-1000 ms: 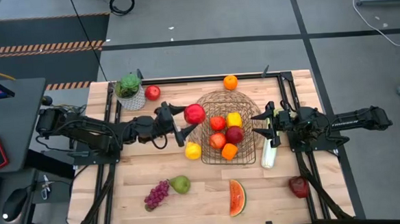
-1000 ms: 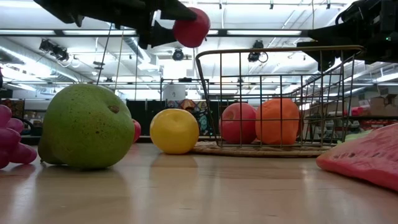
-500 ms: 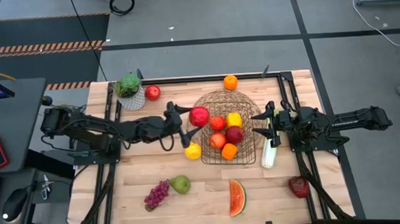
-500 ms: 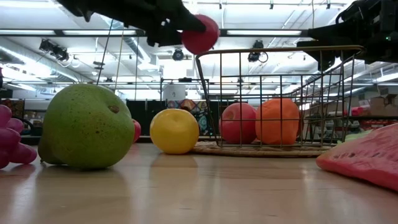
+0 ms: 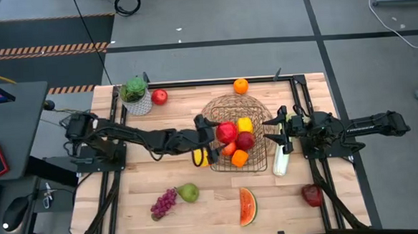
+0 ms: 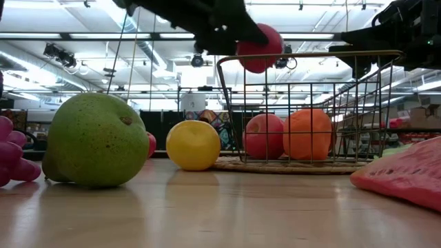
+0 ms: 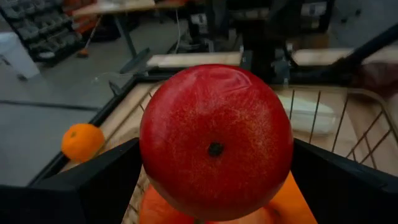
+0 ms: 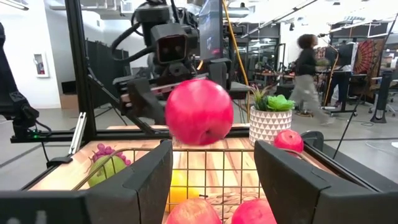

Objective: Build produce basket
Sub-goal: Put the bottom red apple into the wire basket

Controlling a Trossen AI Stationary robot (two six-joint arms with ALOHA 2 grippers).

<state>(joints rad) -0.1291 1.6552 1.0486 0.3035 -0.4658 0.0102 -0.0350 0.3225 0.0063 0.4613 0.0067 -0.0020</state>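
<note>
The left tool grasped a red apple above the basket; the right tool was empty above its rim. No writing was readable.

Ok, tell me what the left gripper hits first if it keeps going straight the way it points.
Probably the basket's far wall. The left gripper holds an apple over the basket and points toward the right gripper, which is empty above that rim. Depth is unclear.
</note>
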